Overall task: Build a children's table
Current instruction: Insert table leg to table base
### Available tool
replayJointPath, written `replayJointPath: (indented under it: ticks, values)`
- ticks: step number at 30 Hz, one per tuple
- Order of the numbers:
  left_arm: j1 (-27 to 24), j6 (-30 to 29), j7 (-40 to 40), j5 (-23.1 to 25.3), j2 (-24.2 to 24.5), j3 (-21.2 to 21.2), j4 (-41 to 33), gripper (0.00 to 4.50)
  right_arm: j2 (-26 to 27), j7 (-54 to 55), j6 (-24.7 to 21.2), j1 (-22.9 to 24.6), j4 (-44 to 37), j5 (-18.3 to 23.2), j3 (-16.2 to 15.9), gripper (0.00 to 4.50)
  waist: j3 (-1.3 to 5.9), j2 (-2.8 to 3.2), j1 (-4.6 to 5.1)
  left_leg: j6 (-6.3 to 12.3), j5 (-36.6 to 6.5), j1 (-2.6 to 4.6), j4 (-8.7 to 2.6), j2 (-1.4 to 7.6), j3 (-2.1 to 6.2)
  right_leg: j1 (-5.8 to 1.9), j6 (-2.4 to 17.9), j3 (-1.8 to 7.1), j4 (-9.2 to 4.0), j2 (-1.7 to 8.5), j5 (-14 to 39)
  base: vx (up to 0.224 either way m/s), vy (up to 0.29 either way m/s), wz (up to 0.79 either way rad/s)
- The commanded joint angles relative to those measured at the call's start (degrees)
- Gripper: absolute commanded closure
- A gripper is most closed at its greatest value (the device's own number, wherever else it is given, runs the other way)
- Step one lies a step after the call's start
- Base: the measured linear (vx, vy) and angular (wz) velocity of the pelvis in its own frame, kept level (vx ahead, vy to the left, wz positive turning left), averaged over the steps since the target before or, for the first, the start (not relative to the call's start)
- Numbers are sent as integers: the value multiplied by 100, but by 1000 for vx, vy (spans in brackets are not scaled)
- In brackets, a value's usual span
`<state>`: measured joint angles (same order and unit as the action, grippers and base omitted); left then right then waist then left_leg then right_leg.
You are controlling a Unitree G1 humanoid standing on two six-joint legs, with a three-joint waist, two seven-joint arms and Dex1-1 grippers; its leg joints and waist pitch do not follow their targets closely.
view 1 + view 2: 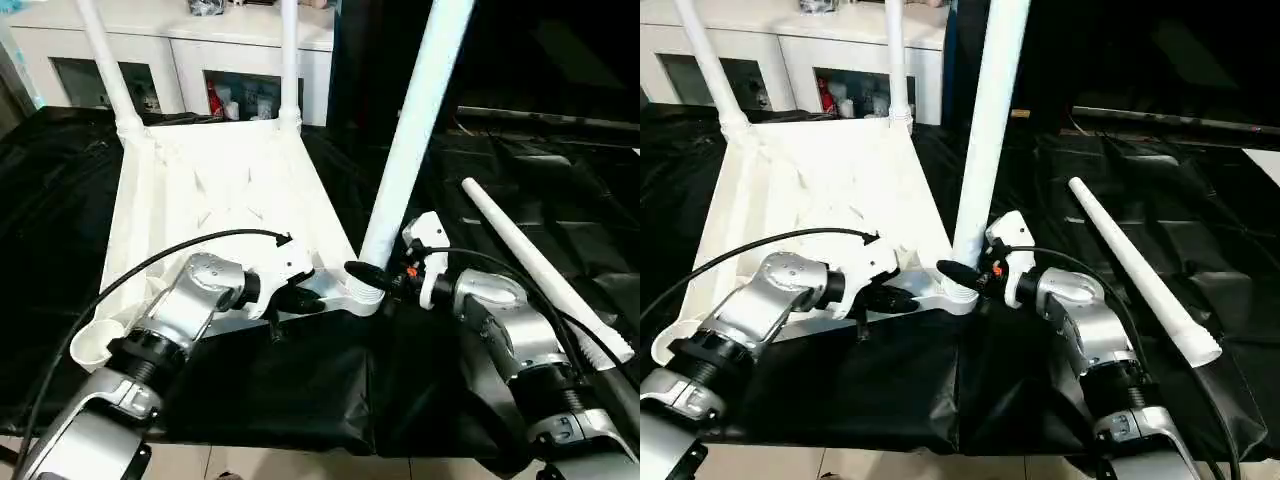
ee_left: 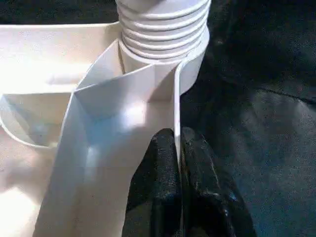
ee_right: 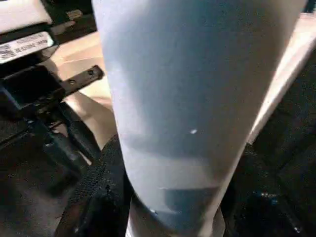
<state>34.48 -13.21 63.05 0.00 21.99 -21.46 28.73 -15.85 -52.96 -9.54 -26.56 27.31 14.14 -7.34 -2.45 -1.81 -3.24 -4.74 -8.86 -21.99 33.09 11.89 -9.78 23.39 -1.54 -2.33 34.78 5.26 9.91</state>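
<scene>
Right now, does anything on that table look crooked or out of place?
Yes. The leg the right gripper grips in the near corner socket leans, unlike the two upright far legs. A fourth leg lies loose on the black cloth.

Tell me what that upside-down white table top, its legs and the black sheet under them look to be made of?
The table top looks like moulded white plastic, smooth and slightly glossy, with thin ribs and walls. The leg in the right claw, near corner, seems to be the same plastic, a smooth tube with moulded threads at its base. The black sheet looks like thin plastic film, judging by its shiny creases; coated cloth is possible.
</scene>
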Motion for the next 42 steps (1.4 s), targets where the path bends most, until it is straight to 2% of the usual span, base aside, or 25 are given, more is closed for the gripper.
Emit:
replayJointPath:
  ticks: [1, 7, 8, 13, 16, 18, 20, 22, 23, 24, 25, 27, 28, 29, 31, 33, 34, 35, 36, 37, 38, 39, 40, 41, 42]
  values:
    - [49, 291, 364, -463, -20, 251, -386, 450, -140, -268, -337, 411, 580, -207, -349, 259, 298, -6, -12, -59, -2418, 91, -453, 89, 14, -143, 910, 137, -539, 218, 2470, 0, 0, 0]
    - [-34, 185, 1091, -658, 211, 99, -678, 450, -347, -817, -203, 423, 526, -305, -583, 259, 306, 61, -12, -40, -2273, 96, -464, 96, -5, -165, 1145, 144, -481, 187, 1898, 0, 0, 0]
    - [-48, 193, 1174, -633, 254, 50, -708, 450, -392, -913, -149, 430, 534, -359, -631, 259, 310, 83, -17, -56, -2275, 114, -464, 102, -5, -170, 1197, 145, -466, 186, 1790, 0, 0, 0]
    - [29, 295, 844, -426, 138, 125, -467, 450, -347, -802, -6, 399, 731, -464, -568, 259, 316, 46, -20, -49, -2191, 117, -456, 100, -20, -188, 1272, 147, -453, 185, 1617, 0, 0, 0]
    - [124, 265, 495, -330, 18, 232, -252, 450, -245, -480, 146, 356, 997, -504, -458, 259, 283, 34, -25, -72, -2412, 139, -455, 92, -23, -154, 1175, 145, -505, 199, 2112, 0, 0, 0]
    - [161, 245, 344, -308, -45, 291, -166, 450, -185, -329, 224, 346, 1127, -503, -391, 259, 264, 33, -12, -134, -2652, 146, -465, 86, 10, -142, 1019, 131, -552, 219, 2638, 0, 0, 0]
    - [191, 261, 157, -269, -110, 340, -82, 450, -102, -236, 268, 386, 1209, -454, -326, 259, 233, 6, 20, -175, -2937, 168, -457, 67, 43, -102, 758, 106, -643, 236, 3383, 0, 0, 0]
    - [182, 196, 124, -285, -134, 361, -87, 450, -82, -193, 323, 448, 1221, -477, -346, 259, 217, 7, 33, -183, -3086, 193, -448, 56, 72, -78, 560, 79, -710, 245, 3867, 0, 0, 0]
    - [164, 196, 128, -290, -138, 363, -107, 450, -75, -178, 330, 480, 1220, -480, -353, 259, 216, 26, 43, -199, -3203, 219, -451, 60, 92, -61, 496, 61, -743, 246, 3994, 0, 0, 0]
    - [153, 192, 126, -296, -145, 366, -118, 450, -73, -156, 338, 498, 1223, -486, -353, 259, 222, 27, 51, -200, -3235, 219, -457, 60, 100, -71, 484, 47, -748, 245, 3996, 0, 0, 0]
    - [141, 187, 126, -303, -147, 371, -133, 450, -71, -136, 346, 511, 1227, -485, -356, 259, 242, 55, 48, -203, -3202, 205, -489, 72, 114, -107, 507, 43, -733, 250, 3836, 0, 0, 0]
    - [111, 190, 153, -297, -142, 352, -153, 450, -63, -92, 398, 528, 1256, -485, -360, 259, 256, 57, 55, -181, -3176, 198, -526, 88, 104, -115, 655, 54, -709, 222, 3351, 0, 0, 0]
    - [106, 191, 165, -292, -137, 347, -155, 450, -59, -83, 412, 529, 1260, -485, -360, 259, 260, 86, 53, -182, -3176, 203, -532, 92, 102, -116, 705, 62, -695, 219, 3215, 0, 0, 0]
    - [105, 190, 168, -290, -136, 345, -155, 450, -58, -81, 415, 529, 1261, -484, -360, 259, 262, 76, 65, -174, -3175, 195, -542, 94, 92, -123, 794, 67, -678, 202, 2985, 0, 0, 0]
    - [115, 179, 132, -264, -124, 343, -110, 450, -13, 104, 452, 474, 1349, -509, -296, 259, 263, 71, 63, -159, -3169, 190, -545, 90, 80, -126, 846, 73, -668, 197, 2870, 0, 0, 0]
    - [139, 123, 58, -249, -126, 359, -45, 450, 37, 372, 481, 393, 1473, -548, -223, 259, 255, 71, 70, -156, -3217, 207, -534, 80, 69, -105, 866, 82, -680, 207, 2957, 0, 0, 0]
    - [187, 55, -126, -239, -180, 425, 61, 450, 113, 818, 507, 282, 1657, -609, -113, 259, 246, 50, 91, -180, -3259, 205, -534, 80, 70, -93, 837, 72, -687, 216, 3087, 0, 0, 0]
    - [228, -14, -290, -235, -235, 485, 146, 450, 173, 1159, 514, 200, 1792, -645, -25, 259, 230, 59, 124, -221, -3325, 212, -536, 63, 89, -97, 762, 40, -712, 220, 3341, 0, 0, 0]
    - [282, -141, -513, -242, -318, 575, 248, 450, 244, 1521, 499, 103, 1942, -659, 76, 259, 230, 17, 177, -239, -3356, 197, -528, 49, 105, -111, 648, 5, -744, 226, 3597, 0, 0, 0]
    - [282, -141, -513, -242, -318, 575, 248, 450, 244, 1521, 499, 103, 1942, -659, 76, 259, 231, 29, 191, -242, -3352, 200, -520, 41, 116, -111, 602, -8, -752, 232, 3708, 0, 0, 0]
    - [394, -318, -1101, -152, -506, 709, 486, 450, 416, 2279, 397, -148, 2294, -661, 257, 259, 214, 28, 209, -236, -3402, 212, -506, 36, 119, -87, 501, -35, -790, 236, 3934, 0, 0, 0]
    - [422, -374, -1289, -99, -561, 725, 541, 450, 467, 2501, 368, -234, 2411, -674, 290, 259, 199, 25, 243, -242, -3544, 265, -468, 13, 131, -49, 386, -117, -874, 228, 4227, 0, 0, 0]
    - [459, -486, -1552, -61, -653, 773, 602, 450, 547, 2793, 354, -352, 2567, -673, 344, 259, 200, 33, 253, -249, -3599, 286, -452, 10, 144, -54, 342, -167, -898, 232, 4291, 0, 0, 0]
    - [494, -661, -1851, -23, -766, 825, 633, 450, 647, 3084, 341, -489, 2736, -630, 422, 259, 188, 87, 286, -211, -3761, 319, -466, 22, 168, -94, 282, -294, -984, 232, 4280, -51, 24, -12]
    - [515, -767, -2034, 1, -835, 856, 650, 450, 708, 3259, 333, -573, 2838, -603, 469, 259, 179, 162, 337, -216, -4093, 302, -560, 83, 229, -192, 340, -410, -964, 206, 3825, -51, 24, -12]
